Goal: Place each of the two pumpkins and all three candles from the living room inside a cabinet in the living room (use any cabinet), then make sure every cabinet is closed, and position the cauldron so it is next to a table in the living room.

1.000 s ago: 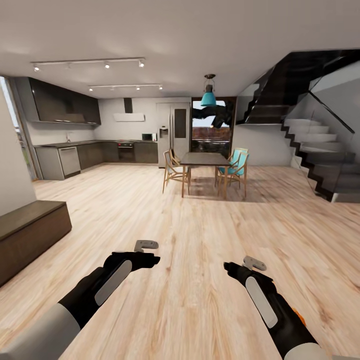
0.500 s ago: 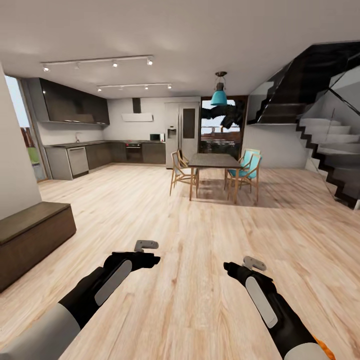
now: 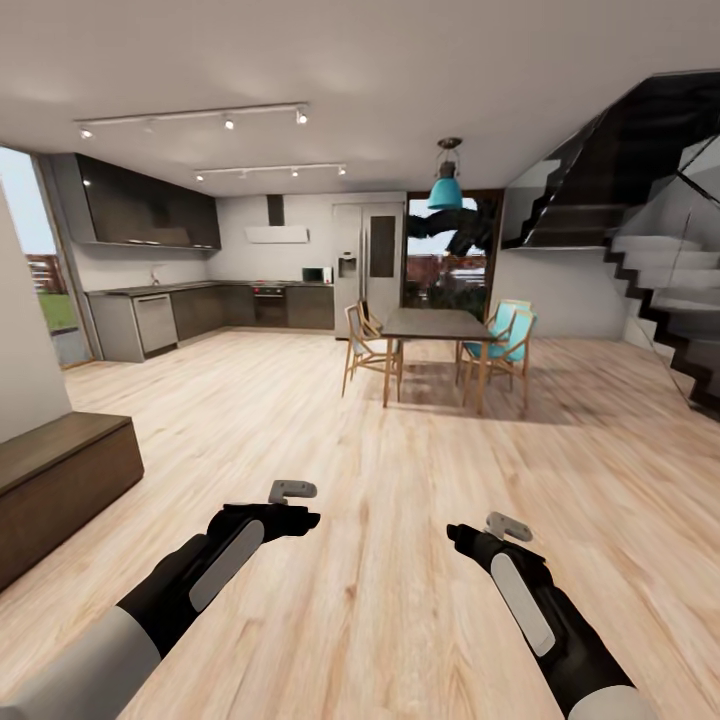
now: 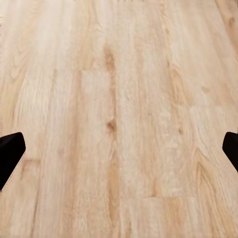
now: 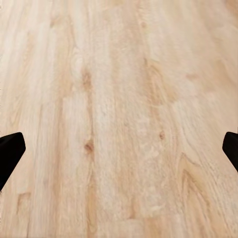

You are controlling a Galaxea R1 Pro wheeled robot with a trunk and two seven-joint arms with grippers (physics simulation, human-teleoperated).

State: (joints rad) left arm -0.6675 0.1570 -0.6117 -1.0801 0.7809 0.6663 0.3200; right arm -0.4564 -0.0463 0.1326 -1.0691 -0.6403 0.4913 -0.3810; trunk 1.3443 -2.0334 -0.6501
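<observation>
Cabinet (image 3: 60, 490) low at the robot's left, both arms empty over bare floor.

The left end effector (image 3: 300, 505) and right end effector (image 3: 480, 530) hang forward above the floor (image 3: 400, 450); in each wrist view the fingertips (image 4: 10, 153) sit at opposite edges of the frame, so both are spread wide and hold nothing. Beyond them lies open planking, then a dining table (image 3: 435, 325) with chairs, a kitchen at the back and stairs (image 3: 660, 290) at the right. The dark unit by the left wall is probably the cabinet, though only its end shows and no fronts can be made out. Pumpkins, candles and cauldron are nowhere in these views. The risk I see: the base heading on toward the kitchen, away from the living room, or the left arm clipping the cabinet corner on a turn toward it.
</observation>
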